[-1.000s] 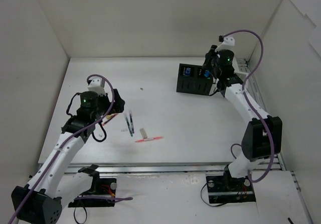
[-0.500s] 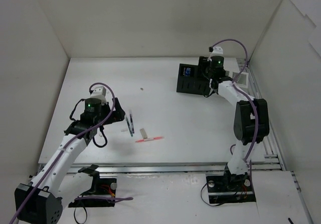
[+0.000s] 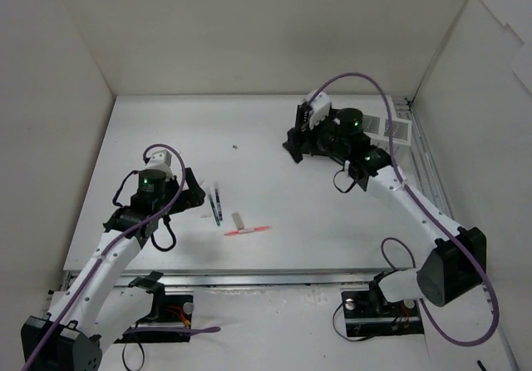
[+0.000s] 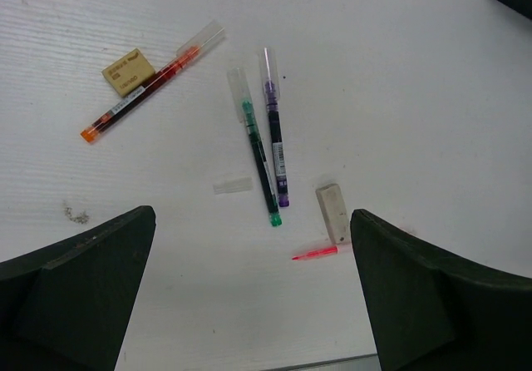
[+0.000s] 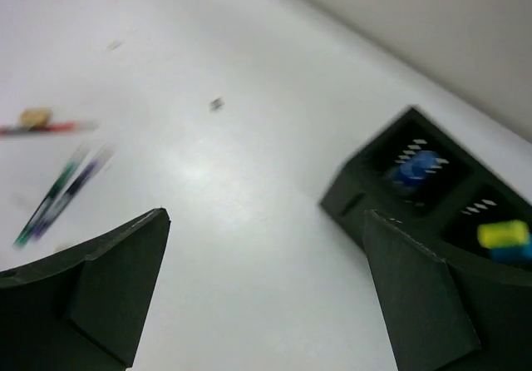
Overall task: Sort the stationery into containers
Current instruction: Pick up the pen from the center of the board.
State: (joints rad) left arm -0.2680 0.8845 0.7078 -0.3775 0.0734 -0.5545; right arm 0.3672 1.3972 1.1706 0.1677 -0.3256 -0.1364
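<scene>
Both claws wide open, holding nothing
The left claw point(image 4: 249, 250) hangs above the dark pens point(image 4: 275, 138) — the right claw point(image 5: 266, 221) near the black box point(image 5: 359, 192).

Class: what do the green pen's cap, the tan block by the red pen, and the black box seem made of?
Green pen's cap: likely clear plastic; the table shows through. Tan block: probably rubber eraser, matt, printed top. Black box: seemingly matt plastic, though blurred.

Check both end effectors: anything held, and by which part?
Nothing held. Left end effector is open above the loose pens; right end effector is open and empty near the black box.
</scene>
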